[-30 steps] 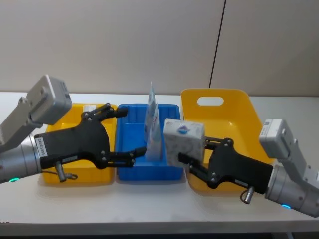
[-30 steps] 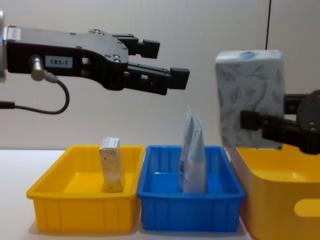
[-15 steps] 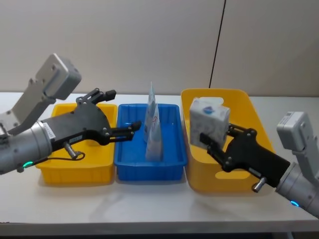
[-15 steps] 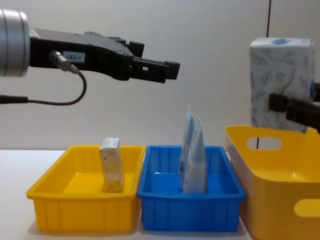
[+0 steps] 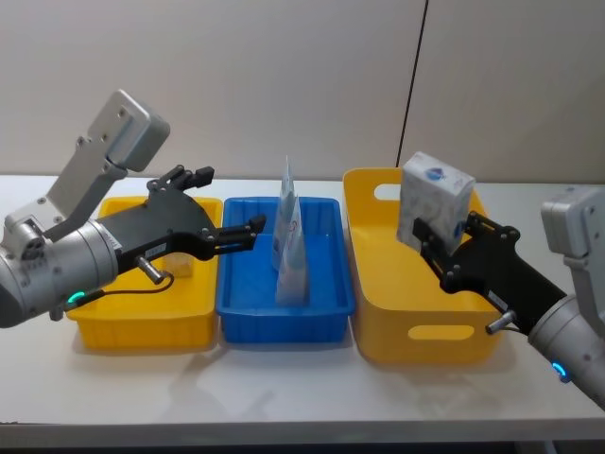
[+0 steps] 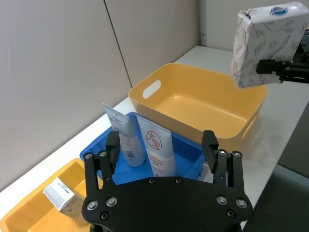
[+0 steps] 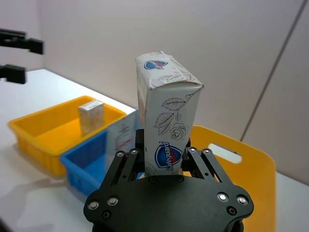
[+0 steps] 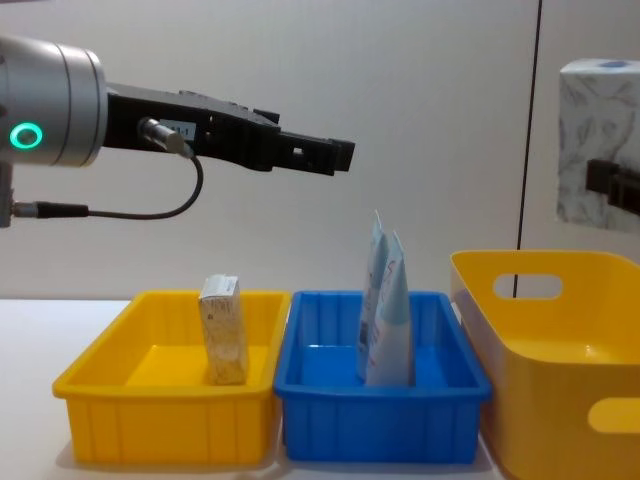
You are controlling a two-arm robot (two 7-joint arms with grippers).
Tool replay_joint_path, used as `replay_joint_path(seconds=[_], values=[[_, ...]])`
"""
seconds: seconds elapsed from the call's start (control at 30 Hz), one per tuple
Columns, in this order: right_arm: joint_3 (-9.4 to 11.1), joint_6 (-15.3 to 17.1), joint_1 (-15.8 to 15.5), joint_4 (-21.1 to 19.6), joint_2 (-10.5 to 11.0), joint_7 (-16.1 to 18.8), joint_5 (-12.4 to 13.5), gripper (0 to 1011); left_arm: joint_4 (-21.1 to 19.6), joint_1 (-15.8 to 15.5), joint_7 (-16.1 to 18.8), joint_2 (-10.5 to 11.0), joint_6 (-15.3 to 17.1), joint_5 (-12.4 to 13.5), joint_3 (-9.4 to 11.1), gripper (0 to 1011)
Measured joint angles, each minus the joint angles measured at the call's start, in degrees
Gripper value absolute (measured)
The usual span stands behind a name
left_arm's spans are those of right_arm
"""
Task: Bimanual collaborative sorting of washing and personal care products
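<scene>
Head view: held the white leaf-print pack [image 5: 433, 199] upright over the handled yellow bin [image 5: 425, 331], right gripper [image 5: 444, 248] closed on its lower half, left gripper [image 5: 230, 200] spread empty above the edge shared by the small yellow bin [image 5: 142, 317] and blue bin [image 5: 284, 320]. Left wrist view: found those fingers wide apart over two pale-blue tubes [image 6: 157, 152] standing in the blue bin; right wrist and chest views: found the pack pinched at its base, well above the rim. Judged firm, fairly solid, not easily dented: best gripped low across flat faces, steadily.
</scene>
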Motion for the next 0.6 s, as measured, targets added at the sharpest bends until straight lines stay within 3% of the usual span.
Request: replay_joint_path(seconds=[0.37,0.6], values=[[0.92,8.17,1.35,-0.44,-4.97,-8.81,-1.14,356,0.90,-0.58,1.52,-1.08,1.47,0.16,0.28,1001],[0.98,12.41,2.69,0.70,-7.62,-12.21,-1.29,356,1.14,-0.74,1.96,-1.41,1.87,0.21,0.36,1001]])
